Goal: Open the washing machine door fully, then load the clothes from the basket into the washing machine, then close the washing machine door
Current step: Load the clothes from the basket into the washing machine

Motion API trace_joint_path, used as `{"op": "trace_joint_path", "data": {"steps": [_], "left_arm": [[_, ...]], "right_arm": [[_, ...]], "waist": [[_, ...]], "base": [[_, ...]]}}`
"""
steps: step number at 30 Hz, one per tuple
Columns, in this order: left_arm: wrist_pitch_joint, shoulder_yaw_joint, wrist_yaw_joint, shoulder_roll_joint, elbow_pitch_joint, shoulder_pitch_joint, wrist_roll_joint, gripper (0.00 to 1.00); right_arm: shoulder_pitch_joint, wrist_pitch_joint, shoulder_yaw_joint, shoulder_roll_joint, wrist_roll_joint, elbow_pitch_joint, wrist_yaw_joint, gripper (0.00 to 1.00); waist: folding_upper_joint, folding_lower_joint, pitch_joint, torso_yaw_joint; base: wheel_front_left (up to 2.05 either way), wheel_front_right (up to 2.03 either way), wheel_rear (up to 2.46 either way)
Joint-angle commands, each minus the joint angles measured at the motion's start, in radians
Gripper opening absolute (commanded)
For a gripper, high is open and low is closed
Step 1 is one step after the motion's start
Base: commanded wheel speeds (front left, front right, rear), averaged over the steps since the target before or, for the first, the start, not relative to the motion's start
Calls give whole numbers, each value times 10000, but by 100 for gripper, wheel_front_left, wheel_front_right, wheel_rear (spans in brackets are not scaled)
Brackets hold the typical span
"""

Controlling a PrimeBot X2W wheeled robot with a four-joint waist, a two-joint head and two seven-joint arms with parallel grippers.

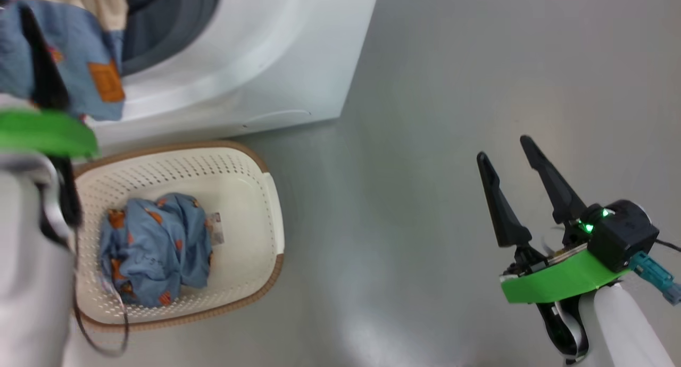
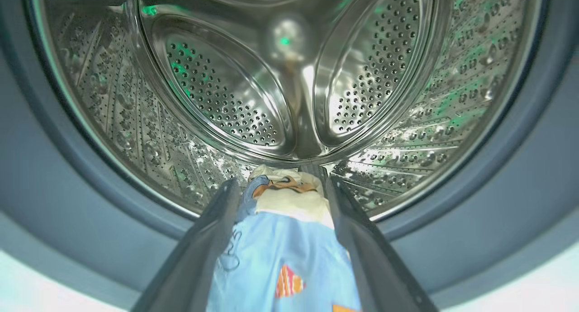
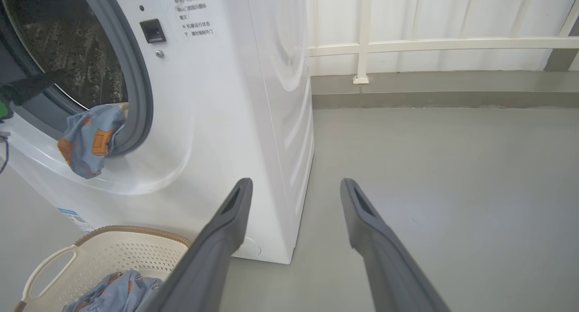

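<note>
The left wrist view looks into the steel drum [image 2: 226, 99], perforated and bare of laundry as far as it shows, ringed by the grey gasket [image 2: 45, 190]; there the left gripper [image 2: 282, 185] has its fingers spread wide at the drum's mouth, with the draped garment [image 2: 280, 257], light blue with a cream part, lying in the gap between them. The right wrist view gives the side look that the drum view lacks: that same garment hangs out over the lower gasket of the washing machine [image 3: 217, 99], half in and half out, and beside the opening sit a dark latch socket [image 3: 152, 30] and lines of small print. The head view looks down on the basket [image 1: 266, 197], standing on the floor just before the machine, with the second garment [image 1: 154, 239] bunched in its middle. The right gripper [image 1: 504, 149] hangs well to the right over bare floor, fingers wide, nothing between them. Counted: two garments, one basket, one machine, two grippers with two dark fingers each. The floor [image 3: 452, 167] is smooth grey, and behind it stands a white panelled wall [image 3: 429, 13] with a pale rail
</note>
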Motion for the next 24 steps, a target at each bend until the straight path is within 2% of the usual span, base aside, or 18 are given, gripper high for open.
{"op": "trace_joint_path", "data": {"steps": [1, 6, 13, 17, 24], "left_arm": [[-88, 201, 279, 408, -1027, 969, 47, 100], [25, -43, 835, 208, -2819, 3064, 167, 100], [161, -331, 1290, -5, -4254, 5066, 195, 100], [211, -539, 1541, -7, -4824, 6061, 348, 100], [357, -877, 1669, -74, -5205, 7204, 328, 100]], "right_arm": [[391, -45, 102, -10, -72, -161, 16, 100], [684, -45, -35, 20, -205, -67, 16, 100], [1090, -45, 75, 27, -304, 163, 16, 100], [1375, -16, 89, 54, -372, 307, 16, 100], [1905, 216, 61, 117, -500, 320, 16, 100]], "waist": [[0, 0, -603, 357], [0, 0, -1156, 582], [0, 0, -1980, 801], [0, 0, -2540, 986], [0, 0, -3438, 1241]], "base": [[0, 0, 0], [0, 0, 0], [0, 0, 0], [0, 0, 0], [0, 0, 0]]}}
